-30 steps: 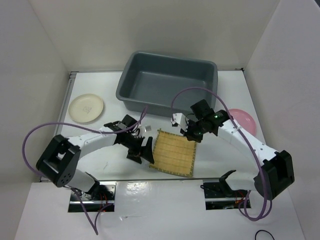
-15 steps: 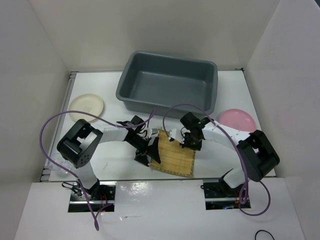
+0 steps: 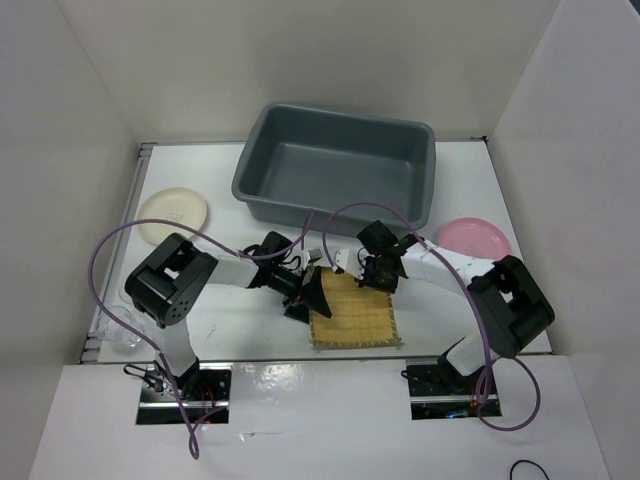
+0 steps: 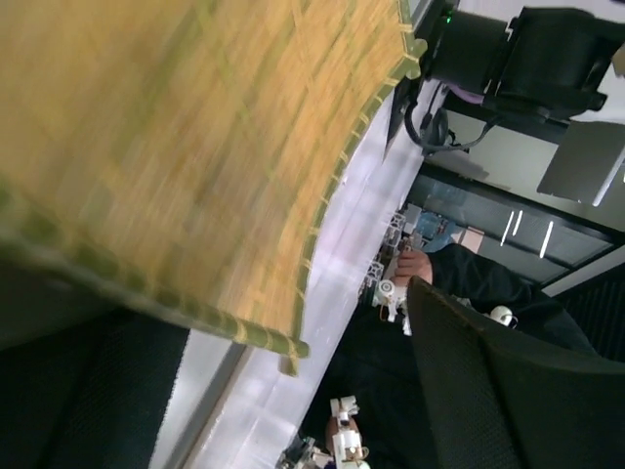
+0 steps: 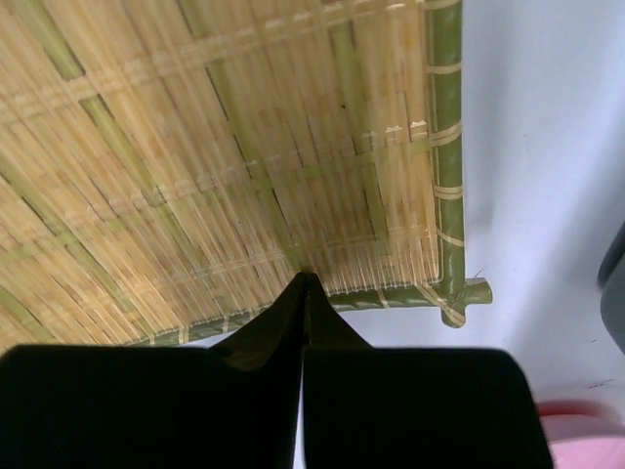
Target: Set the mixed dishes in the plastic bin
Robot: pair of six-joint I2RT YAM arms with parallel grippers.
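Mat pickup step; bamboo mat (image 3: 358, 318) lies on table (image 3: 200, 310) before plastic bin (image 3: 350, 112); left gripper (image 3: 312, 295) spread wide at its left edge; right gripper (image 3: 372, 275) clenched empty, tips on right edge; next, left likely needs to close and lift.

White table (image 3: 460, 180), pale enclosure walls (image 3: 60, 120), black cord loop (image 3: 528, 468) at near edge

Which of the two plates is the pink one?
The right-hand one, the pink plate. The other, the cream plate, sits on the left and is pale.
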